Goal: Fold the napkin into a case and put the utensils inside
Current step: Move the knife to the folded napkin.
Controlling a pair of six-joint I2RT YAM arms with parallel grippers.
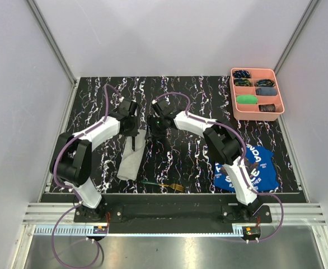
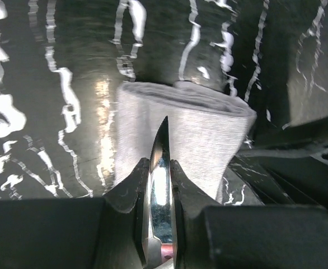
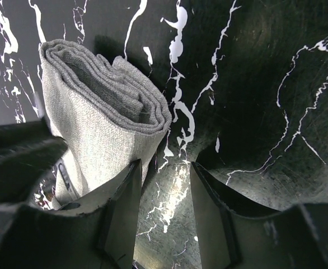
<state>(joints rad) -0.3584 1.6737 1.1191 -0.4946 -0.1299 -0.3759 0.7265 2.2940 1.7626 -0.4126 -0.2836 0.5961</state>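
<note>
The napkin (image 1: 129, 161) lies folded into a narrow layered case (image 3: 97, 101), its open end (image 2: 192, 106) towards the far side of the table. My left gripper (image 2: 160, 174) is shut on the knife (image 2: 162, 151). The shiny blade stands on edge and its tip points at the case's open end; a bit of pink handle shows low between the fingers. My right gripper (image 3: 164, 185) is open over bare table, its left finger (image 3: 122, 207) right against the case's side. The green-handled fork (image 1: 163, 185) lies near the front edge, close to the case's near end.
A pink compartment tray (image 1: 276, 110) holding small items stands at the back right. A blue printed cloth (image 1: 248, 168) lies at the front right beside the right arm. The table is black marble-patterned, with white walls on three sides.
</note>
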